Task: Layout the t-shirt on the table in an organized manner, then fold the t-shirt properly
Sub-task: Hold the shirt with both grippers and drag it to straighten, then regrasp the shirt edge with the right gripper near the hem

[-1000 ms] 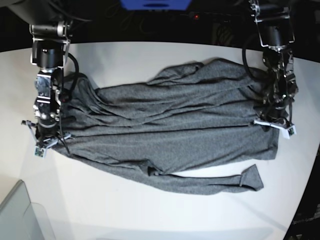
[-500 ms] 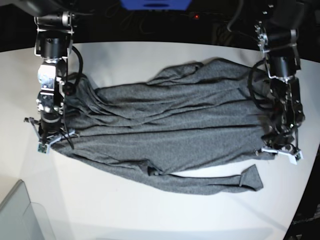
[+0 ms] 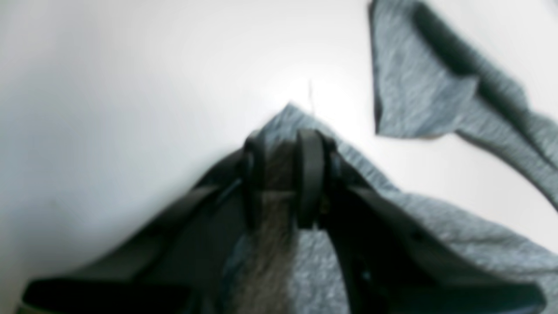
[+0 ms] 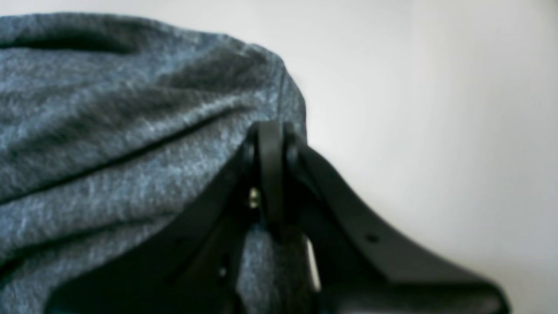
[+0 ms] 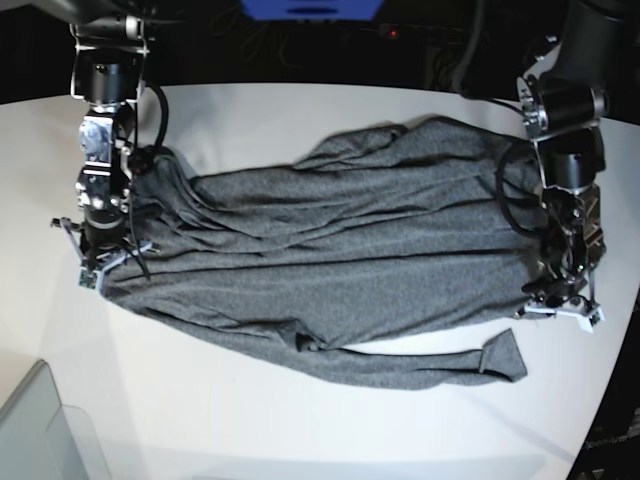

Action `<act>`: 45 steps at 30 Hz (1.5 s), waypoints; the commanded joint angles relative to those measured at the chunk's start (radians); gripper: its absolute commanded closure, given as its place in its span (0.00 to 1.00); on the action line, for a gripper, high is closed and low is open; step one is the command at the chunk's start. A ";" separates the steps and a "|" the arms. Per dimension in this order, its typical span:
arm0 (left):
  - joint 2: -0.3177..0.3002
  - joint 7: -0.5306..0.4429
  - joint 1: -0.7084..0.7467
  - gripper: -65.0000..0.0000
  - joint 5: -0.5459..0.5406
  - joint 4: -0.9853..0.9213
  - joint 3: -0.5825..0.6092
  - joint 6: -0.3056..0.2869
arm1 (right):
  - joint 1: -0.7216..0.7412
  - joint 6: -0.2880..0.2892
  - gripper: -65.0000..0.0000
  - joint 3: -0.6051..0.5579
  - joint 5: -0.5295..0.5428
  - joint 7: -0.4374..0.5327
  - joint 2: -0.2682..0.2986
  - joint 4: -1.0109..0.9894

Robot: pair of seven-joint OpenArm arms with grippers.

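The dark-grey t-shirt (image 5: 340, 260) lies wrinkled and stretched across the white table (image 5: 300, 430), one long sleeve trailing along its near edge. My left gripper (image 5: 557, 308) is shut on the shirt's right corner; in the left wrist view (image 3: 283, 144) cloth (image 3: 436, 226) shows pinched between the fingers, with the sleeve end (image 3: 409, 87) beyond. My right gripper (image 5: 100, 268) is shut on the shirt's left corner; in the right wrist view (image 4: 272, 139) the closed fingers pinch the cloth edge (image 4: 130, 131).
A translucent grey bin corner (image 5: 40, 430) sits at the near left. The table's curved edge (image 5: 610, 390) runs close to my left gripper on the right. Dark background and a blue object (image 5: 310, 8) lie beyond the far edge.
My left gripper has pulled the shirt's right corner toward the near edge. My right gripper has shifted slightly toward the far side, still holding the left corner. The shirt is spread nearly as before.
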 commanded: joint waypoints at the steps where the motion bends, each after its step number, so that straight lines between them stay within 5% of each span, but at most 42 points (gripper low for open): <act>1: -0.013 -0.044 -0.031 0.80 -0.002 -0.007 -0.001 -0.004 | 0.024 -0.007 1.00 0.004 -0.006 0.028 0.012 0.018; 10: -0.057 -0.218 -0.001 0.80 0.000 -0.213 0.001 -0.005 | 0.024 -0.007 1.00 0.004 -0.006 0.028 0.017 0.018; 18: -0.085 -0.221 0.005 0.80 -0.011 -0.196 -0.004 -0.005 | 0.024 -0.007 1.00 0.003 -0.007 0.028 0.012 0.017; 28: -0.046 -0.219 0.035 0.80 -0.002 -0.032 -0.001 -0.005 | 0.037 -0.006 1.00 -0.002 -0.006 0.029 0.011 0.041; 38: -0.042 -0.219 0.040 0.80 -0.002 -0.032 -0.001 -0.005 | 0.196 -0.004 1.00 -0.263 -0.001 -0.052 -0.032 0.081; 40: -0.042 -0.219 0.040 0.80 -0.002 -0.032 -0.001 -0.005 | 0.241 0.034 1.00 -0.298 -0.001 -0.103 -0.063 0.050; 45: -0.040 -0.219 0.042 0.80 -0.002 -0.037 -0.001 -0.005 | 0.314 0.232 1.00 -0.301 -0.002 -0.211 -0.163 -0.028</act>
